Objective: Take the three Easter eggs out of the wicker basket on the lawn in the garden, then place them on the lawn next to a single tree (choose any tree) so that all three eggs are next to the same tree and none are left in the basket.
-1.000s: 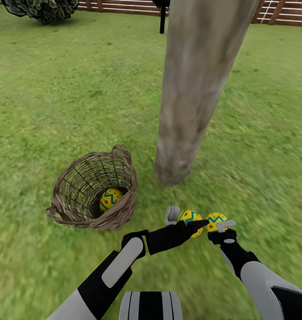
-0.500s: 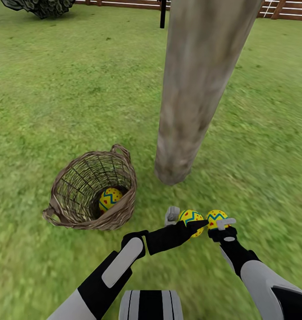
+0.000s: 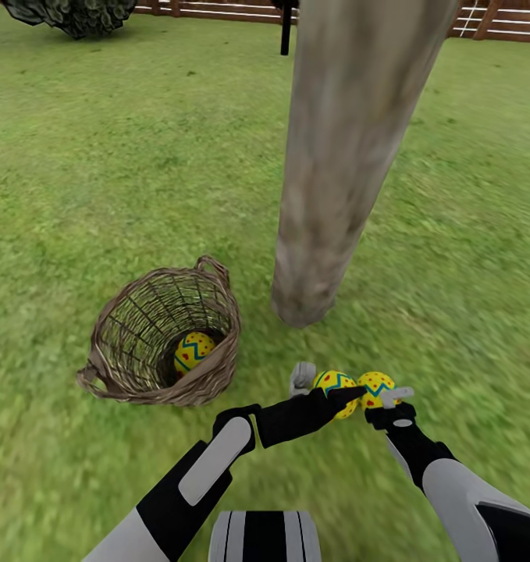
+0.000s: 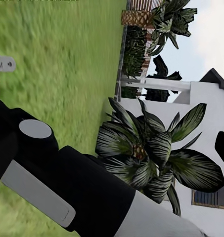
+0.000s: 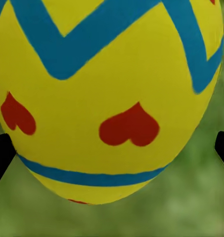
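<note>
Close in front of me stands the tree (image 3: 327, 156), a thick pale trunk rising from the lawn (image 3: 101, 156). The wicker basket (image 3: 120, 355) sits left of its base with one Easter egg (image 3: 193, 351) inside. A second egg (image 3: 333, 382) lies low by my left gripper (image 3: 327, 385). Nothing shows between the fingers in the left wrist view, where one fingertip (image 4: 223, 148) sits at the edge. My right gripper (image 3: 383, 395) is open around a third egg (image 3: 375, 385), which looms large (image 5: 107, 74) in the right wrist view. Both eggs are just short of the trunk's base.
A brown slat fence (image 3: 499, 19) bounds the garden at the back. A grey-green bush (image 3: 73, 16) stands far left and a thin black trunk (image 3: 285, 31) behind the tree. The left wrist view looks across my right arm (image 4: 57, 182) to palms (image 4: 146, 148) and a white house.
The head view has shifted slightly. The egg at my right gripper has moved a little left, so it now sits right beside the other egg. The left arm holds still.
</note>
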